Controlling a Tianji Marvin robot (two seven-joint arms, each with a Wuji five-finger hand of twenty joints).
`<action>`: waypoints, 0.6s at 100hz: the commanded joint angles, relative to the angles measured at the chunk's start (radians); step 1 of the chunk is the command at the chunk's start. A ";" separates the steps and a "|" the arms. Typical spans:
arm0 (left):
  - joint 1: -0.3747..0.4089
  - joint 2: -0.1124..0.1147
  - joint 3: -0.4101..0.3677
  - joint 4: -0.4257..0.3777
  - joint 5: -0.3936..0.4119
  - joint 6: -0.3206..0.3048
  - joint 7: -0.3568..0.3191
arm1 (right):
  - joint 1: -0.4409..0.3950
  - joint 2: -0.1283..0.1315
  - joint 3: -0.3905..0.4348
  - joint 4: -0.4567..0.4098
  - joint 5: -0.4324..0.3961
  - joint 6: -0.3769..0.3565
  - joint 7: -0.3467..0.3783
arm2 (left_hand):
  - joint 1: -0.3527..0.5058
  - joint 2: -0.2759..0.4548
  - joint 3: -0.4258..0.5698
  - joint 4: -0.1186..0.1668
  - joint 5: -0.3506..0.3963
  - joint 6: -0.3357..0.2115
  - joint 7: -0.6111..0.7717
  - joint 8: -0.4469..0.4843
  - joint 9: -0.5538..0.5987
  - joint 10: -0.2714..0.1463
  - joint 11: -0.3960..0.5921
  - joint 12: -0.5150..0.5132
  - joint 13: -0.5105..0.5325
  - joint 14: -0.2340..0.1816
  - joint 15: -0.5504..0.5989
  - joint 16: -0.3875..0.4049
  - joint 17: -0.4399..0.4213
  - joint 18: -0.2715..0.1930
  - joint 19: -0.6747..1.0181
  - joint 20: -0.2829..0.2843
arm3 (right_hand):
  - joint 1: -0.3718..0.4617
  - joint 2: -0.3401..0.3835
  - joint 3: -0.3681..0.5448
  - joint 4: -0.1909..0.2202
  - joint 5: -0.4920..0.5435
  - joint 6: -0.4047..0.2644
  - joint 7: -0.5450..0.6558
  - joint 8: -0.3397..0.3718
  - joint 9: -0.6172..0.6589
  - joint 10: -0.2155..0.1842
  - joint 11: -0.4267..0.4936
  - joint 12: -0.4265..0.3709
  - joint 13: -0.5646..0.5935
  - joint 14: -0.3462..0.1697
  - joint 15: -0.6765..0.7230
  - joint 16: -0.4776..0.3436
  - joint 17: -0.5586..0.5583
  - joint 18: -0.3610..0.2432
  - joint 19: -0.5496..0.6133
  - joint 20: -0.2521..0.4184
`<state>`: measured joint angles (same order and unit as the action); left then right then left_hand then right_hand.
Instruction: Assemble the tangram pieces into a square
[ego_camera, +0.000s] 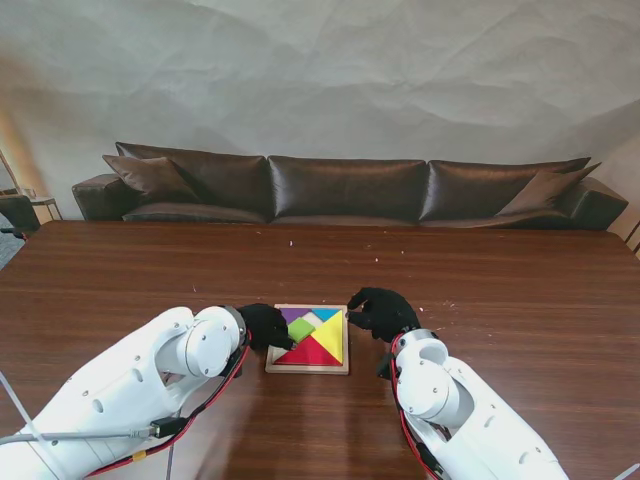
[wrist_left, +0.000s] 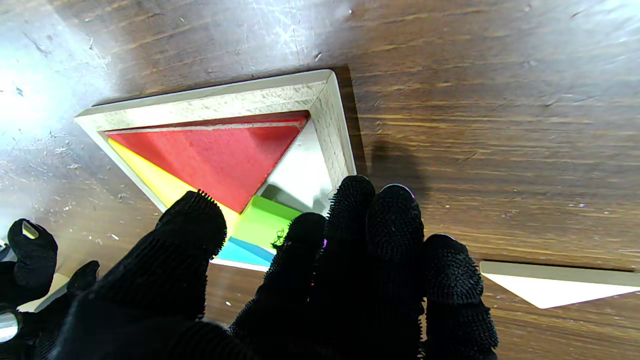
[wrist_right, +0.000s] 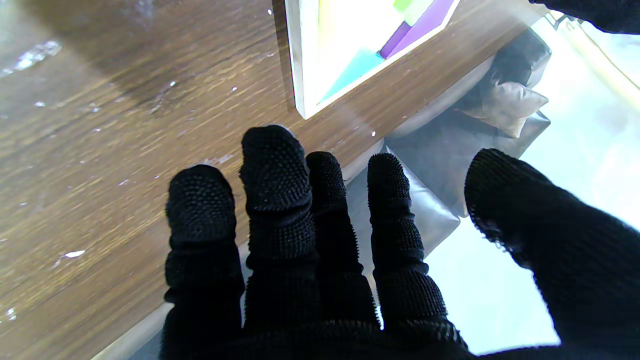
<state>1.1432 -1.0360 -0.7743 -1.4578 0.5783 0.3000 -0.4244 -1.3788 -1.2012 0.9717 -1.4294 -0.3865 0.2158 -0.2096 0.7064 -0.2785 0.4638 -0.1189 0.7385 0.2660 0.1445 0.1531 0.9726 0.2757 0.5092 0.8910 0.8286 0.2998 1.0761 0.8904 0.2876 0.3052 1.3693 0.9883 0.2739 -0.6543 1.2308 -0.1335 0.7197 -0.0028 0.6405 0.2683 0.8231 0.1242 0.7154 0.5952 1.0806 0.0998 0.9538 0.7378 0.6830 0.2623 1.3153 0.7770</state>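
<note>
The wooden tray (ego_camera: 308, 368) was seen lying on the table (ego_camera: 520, 300), between the two hands and near the robot; inside it the coloured tangram pieces were laid: a red triangle (ego_camera: 306, 351), a yellow triangle (ego_camera: 331, 337), a green piece (ego_camera: 300, 328), a purple piece (ego_camera: 296, 314) and a blue piece (ego_camera: 326, 314). The left hand (ego_camera: 266, 325) was placed at the left edge of the tray, its fingertips over the frame near the green piece; nothing was held in it, and the fingers were kept rather close together. The right hand (ego_camera: 381, 311) was held just beside the right edge of the tray, at its farther corner; its fingers were spread and nothing was gripped.

In the left wrist view an uncovered pale area of the tray floor (wrist_left: 300, 175) was shown between the red triangle (wrist_left: 215, 155) and the frame, which could not be made out from the stand; a loose pale triangle (wrist_left: 550, 290) was also shown on the table beside the left hand (wrist_left: 310, 290). In the right wrist view only one corner of the tray (wrist_right: 300, 75) was caught, much overexposed, with the right hand (wrist_right: 320, 260) apart from it; the sofa (ego_camera: 340, 190) behind the table was seen there too.
</note>
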 joint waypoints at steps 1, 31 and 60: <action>-0.003 -0.006 0.000 -0.001 0.000 0.002 -0.020 | -0.004 -0.005 -0.001 -0.002 0.002 -0.004 0.015 | -0.030 0.040 -0.002 0.037 -0.025 0.024 -0.020 -0.012 0.012 0.009 0.018 0.018 0.005 0.010 0.038 0.013 -0.017 -0.021 0.012 0.008 | -0.006 0.018 -0.008 0.024 -0.015 0.004 0.004 -0.003 -0.021 0.021 0.007 -0.016 -0.015 0.011 0.017 0.001 -0.120 0.007 0.015 0.024; -0.014 -0.011 0.015 0.009 -0.012 0.006 -0.011 | -0.004 -0.006 -0.001 -0.002 0.008 -0.004 0.017 | -0.035 0.042 -0.004 0.038 -0.065 0.066 -0.046 -0.033 0.008 0.011 0.019 0.018 0.003 0.012 0.039 0.013 -0.019 -0.021 0.012 0.009 | -0.006 0.020 -0.009 0.024 -0.015 0.003 0.004 -0.002 -0.022 0.022 0.007 -0.016 -0.015 0.014 0.017 0.001 -0.120 0.007 0.015 0.024; -0.029 -0.018 0.033 0.028 -0.030 0.003 0.004 | -0.004 -0.005 0.000 -0.003 0.010 -0.004 0.020 | -0.036 0.044 -0.004 0.038 -0.092 0.054 -0.058 -0.042 0.006 0.012 0.023 0.021 0.003 0.012 0.041 0.014 -0.019 -0.023 0.012 0.011 | -0.006 0.021 -0.010 0.024 -0.016 0.004 0.003 -0.003 -0.023 0.022 0.007 -0.016 -0.015 0.014 0.017 0.001 -0.120 0.007 0.016 0.024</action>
<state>1.1186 -1.0445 -0.7423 -1.4325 0.5534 0.3041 -0.4047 -1.3789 -1.2016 0.9726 -1.4293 -0.3772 0.2150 -0.2049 0.6960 -0.2785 0.4638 -0.1178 0.6750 0.3119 0.1040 0.1180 0.9722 0.2755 0.5118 0.9000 0.8284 0.2998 1.0765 0.8905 0.2876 0.3052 1.3693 0.9885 0.2739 -0.6543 1.2308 -0.1335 0.7197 -0.0028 0.6405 0.2682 0.8231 0.1244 0.7154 0.5952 1.0806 0.1002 0.9540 0.7378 0.6830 0.2623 1.3153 0.7770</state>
